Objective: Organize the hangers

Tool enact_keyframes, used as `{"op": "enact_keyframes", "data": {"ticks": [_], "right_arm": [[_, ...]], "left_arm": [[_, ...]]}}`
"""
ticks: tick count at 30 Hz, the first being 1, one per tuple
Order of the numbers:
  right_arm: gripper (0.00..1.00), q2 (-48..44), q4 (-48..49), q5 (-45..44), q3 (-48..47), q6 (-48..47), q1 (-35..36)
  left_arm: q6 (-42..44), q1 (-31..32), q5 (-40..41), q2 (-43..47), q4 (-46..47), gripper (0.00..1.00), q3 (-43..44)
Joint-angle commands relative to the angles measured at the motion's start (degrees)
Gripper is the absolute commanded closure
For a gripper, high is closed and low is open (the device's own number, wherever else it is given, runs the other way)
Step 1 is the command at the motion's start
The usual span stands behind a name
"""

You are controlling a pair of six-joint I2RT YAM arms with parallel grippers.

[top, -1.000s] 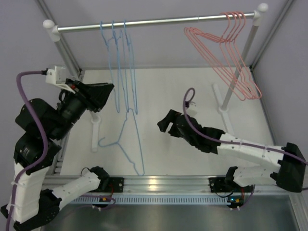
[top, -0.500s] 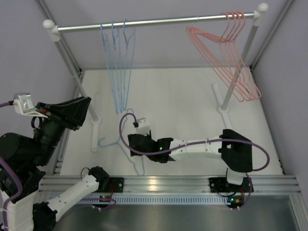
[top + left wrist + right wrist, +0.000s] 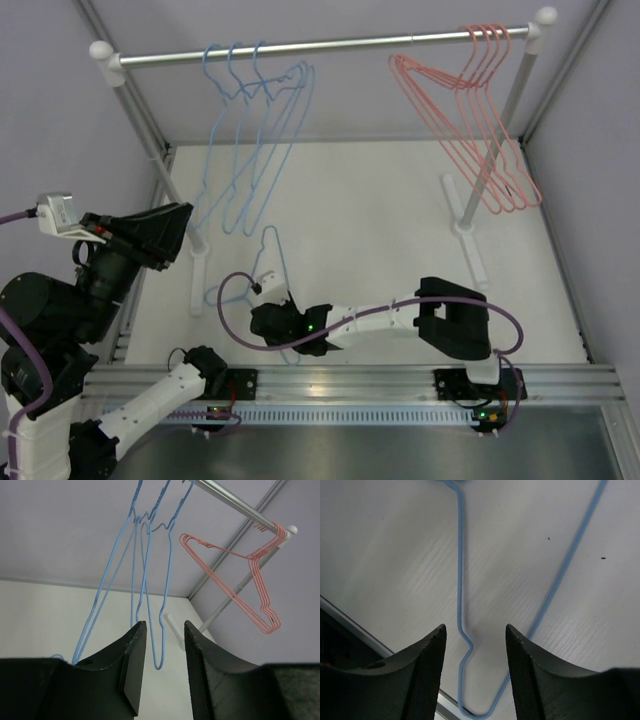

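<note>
Three light blue hangers [image 3: 250,140] hang at the left of the silver rail [image 3: 330,44], tilted sideways. Several pink hangers [image 3: 470,130] hang at its right end. Another blue hanger [image 3: 268,255] lies flat on the table. My right gripper [image 3: 266,322] is low over its near end. In the right wrist view that hanger's wire corner [image 3: 460,590] lies on the table between the open right gripper [image 3: 475,628] fingers, untouched. My left gripper [image 3: 178,222] is raised at the left, away from the rail. It stands open and empty [image 3: 163,625], facing the hanging blue hangers [image 3: 145,580] and pink hangers [image 3: 240,580].
The rack's white uprights [image 3: 515,90] stand on flat white feet [image 3: 197,270] at the table's left and right. An aluminium rail [image 3: 350,380] runs along the near edge under the arm bases. Grey walls close in the sides and back.
The right arm swept left and down onto the lying blue hanger, its jaws narrowing. The left gripper drew back from the rail. The hanging blue hangers now swing out to the right.
</note>
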State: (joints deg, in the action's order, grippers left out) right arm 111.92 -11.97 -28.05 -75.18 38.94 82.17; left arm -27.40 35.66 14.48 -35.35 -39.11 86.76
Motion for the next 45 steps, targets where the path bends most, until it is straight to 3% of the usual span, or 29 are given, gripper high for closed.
{"op": "enact_keyframes", "data": {"ticks": [1, 12, 18, 21, 28, 34, 45], "right_arm": [[0.51, 1.5, 2.3, 1.2, -3.0, -2.7, 1.4], [0.53, 6.2, 2.6, 1.9, -6.1, -5.2, 2.4], [0.61, 8.8, 1.7, 2.1, -7.8, -5.9, 2.3], [0.68, 9.5, 1.7, 2.1, -7.5, -5.6, 2.3], [1.00, 8.9, 1.8, 1.0, -4.2, -3.5, 2.4], [1.00, 4.3, 1.7, -2.4, 2.7, 0.4, 2.3], [1.00, -7.3, 1.7, -6.7, 13.7, 6.8, 2.0]], "left_arm": [[-0.5, -0.3, 0.4, 0.5, -0.2, 0.59, -0.5], [-0.6, -0.3, 0.1, 0.5, -0.2, 0.59, -1.8], [-1.0, -0.3, -0.1, 1.2, -0.3, 0.59, -3.2], [-1.2, -0.2, -1.0, 1.3, -0.9, 0.59, -3.8], [-0.4, -0.3, -10.9, -1.2, -2.9, 0.60, -6.1], [-1.6, -0.2, -19.2, -1.0, -2.9, 0.64, -11.6], [-4.9, -0.2, -23.8, 3.0, -2.7, 0.64, -21.1]]}}
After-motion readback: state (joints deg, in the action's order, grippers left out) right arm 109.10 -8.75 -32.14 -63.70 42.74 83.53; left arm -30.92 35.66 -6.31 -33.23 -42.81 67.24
